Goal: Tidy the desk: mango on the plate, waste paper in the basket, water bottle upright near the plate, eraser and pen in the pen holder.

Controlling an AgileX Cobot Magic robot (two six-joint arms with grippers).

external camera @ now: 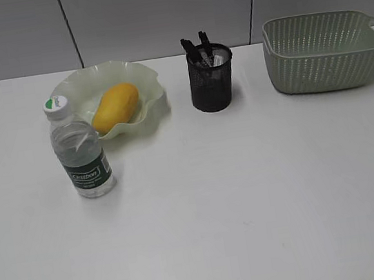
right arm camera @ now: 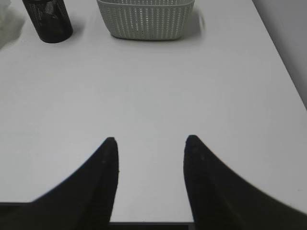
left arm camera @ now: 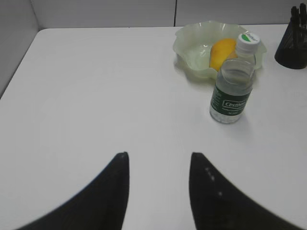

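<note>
1. The desk (external camera: 252,207) is a plain white top, with grey wall panels behind it.
2. The plate (external camera: 147,83) sits at the back left, pale green with a wavy rim. The mango (external camera: 115,107) lies inside it, long axis slanting from front left to back right.
3. The bottle (external camera: 79,149) stands upright just in front of the plate's left side, white cap with a green top uppermost, dark green label low on the body. From the left wrist view it stands close before the plate and partly hides the mango.
4. The holder (external camera: 211,81), a black mesh cup, stands at the back centre, between plate and basket and apart from both. Dark pen ends (external camera: 198,46) stick up over its rim; whether an eraser lies inside I cannot tell.
5. The basket (external camera: 324,51) stands at the back right, sage green with perforated sides. What its inside holds I cannot tell; no paper shows on the desk.
6. The left gripper (left arm camera: 159,160) hovers over bare desk at the near left, well apart from the bottle. Its two dark fingers (left arm camera: 115,191) are spread, with nothing between them.
7. The right gripper (right arm camera: 151,143) hangs above the near edge of the desk, well apart from the basket and holder. Its fingers (right arm camera: 204,182) also stand apart and hold nothing.
</note>
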